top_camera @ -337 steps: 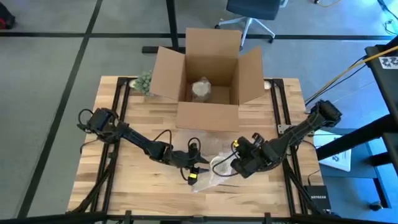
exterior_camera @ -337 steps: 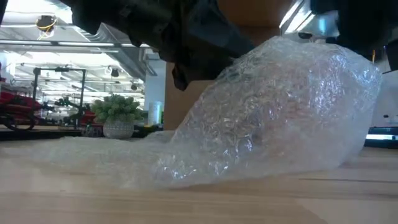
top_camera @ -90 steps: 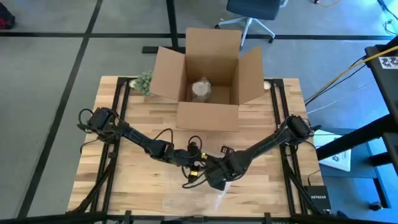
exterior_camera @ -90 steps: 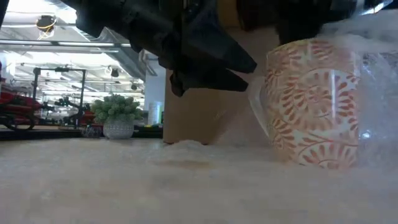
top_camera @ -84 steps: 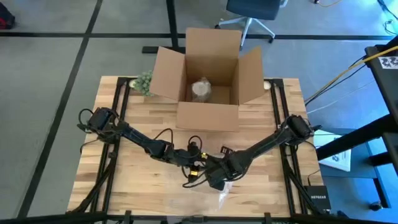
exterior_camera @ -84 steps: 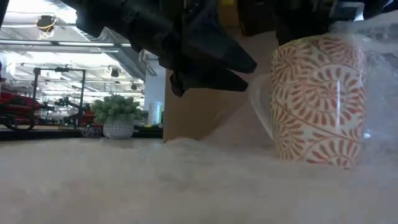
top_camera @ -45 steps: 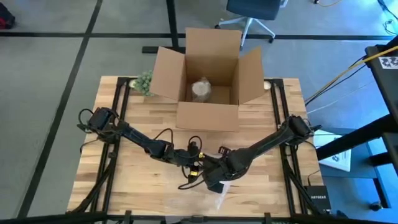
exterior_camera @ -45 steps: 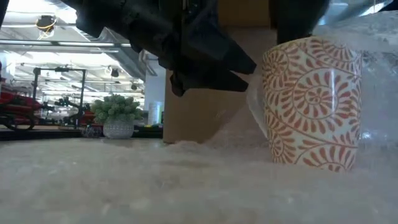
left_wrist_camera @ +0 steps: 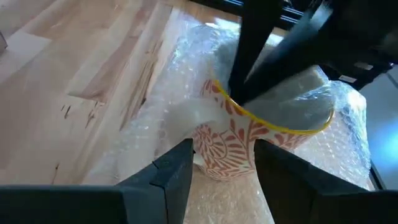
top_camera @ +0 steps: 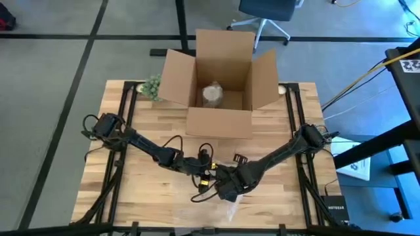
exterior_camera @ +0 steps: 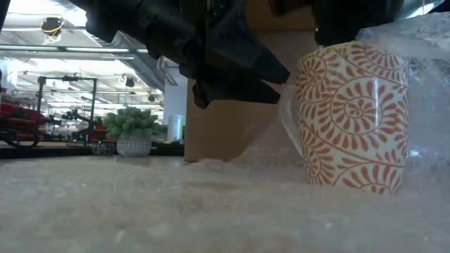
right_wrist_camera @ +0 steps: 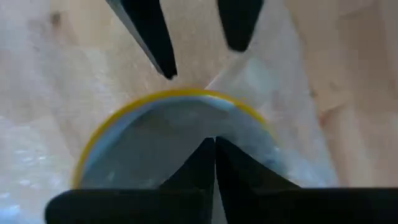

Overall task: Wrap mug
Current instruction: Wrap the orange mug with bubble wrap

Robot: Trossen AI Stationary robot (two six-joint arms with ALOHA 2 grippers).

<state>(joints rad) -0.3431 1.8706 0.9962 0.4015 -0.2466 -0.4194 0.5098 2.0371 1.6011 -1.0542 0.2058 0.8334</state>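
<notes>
- I see even, soft overhead light on the table [top_camera: 131, 151]; shadows are faint.
- My right wrist view is blurred, perhaps too close to focus.
- Low view's foreground is hazy.

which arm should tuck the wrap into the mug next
Right, probably. Its claw is shut over the mug mouth, pressing bubble wrap inside. The left claw is open beside the mug.

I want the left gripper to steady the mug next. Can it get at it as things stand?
Probably yes. The left gripper is open right beside the mug, nothing between them; the right gripper, shut, only occupies the mug's mouth from above.
</notes>
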